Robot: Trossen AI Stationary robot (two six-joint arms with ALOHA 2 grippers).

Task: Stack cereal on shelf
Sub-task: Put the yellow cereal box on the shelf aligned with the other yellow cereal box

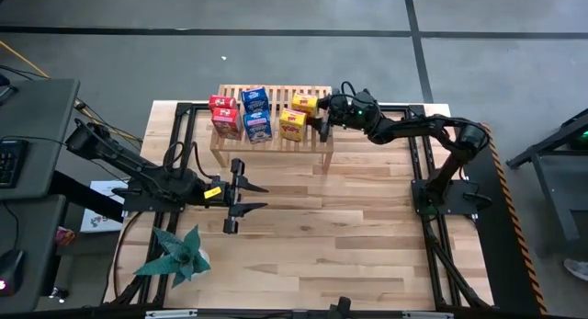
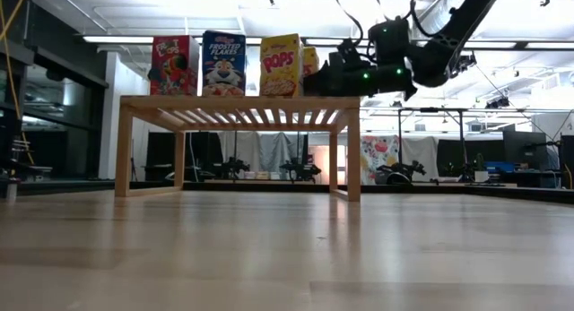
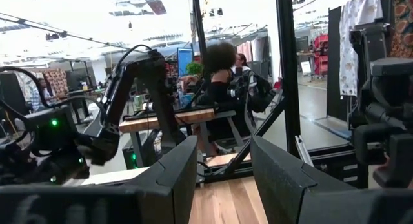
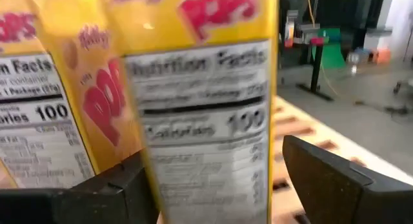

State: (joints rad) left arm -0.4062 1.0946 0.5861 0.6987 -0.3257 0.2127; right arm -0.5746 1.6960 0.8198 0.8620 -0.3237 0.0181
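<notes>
A: What stands on the shelf (image 1: pixel 322 140)?

B: Six cereal boxes on the slatted light-wood top. From above, the two red boxes (image 1: pixel 224 117) are at one end, the two blue boxes (image 1: pixel 257 114) in the middle, the two yellow boxes (image 1: pixel 293 124) at the end nearest the right arm. Each colour pair stands one behind the other.

A: Any writing?

B: In the low view the blue front reads "FROSTED FLAKES" (image 2: pixel 223 64) and the yellow front reads "POPS" (image 2: pixel 281 65). The red box (image 2: pixel 169 66) beside them has print too small to read. The right wrist view shows a yellow side panel (image 4: pixel 206 114) with "Nutrition Facts" and "100", and "POPS" in red on the box next to it.

A: Where is the right gripper (image 1: pixel 325 112)?

B: Over the shelf's end, fingers spread wide, one dark finger (image 4: pixel 335 179) on each side of the rear yellow box, not closed on it.

A: And the left gripper (image 1: pixel 241 191)?

B: Over the bare plank table (image 1: pixel 367 236), well apart from the shelf, fingers parted, nothing between them. A teal spiky plant (image 1: pixel 177 255) sits near it
</notes>
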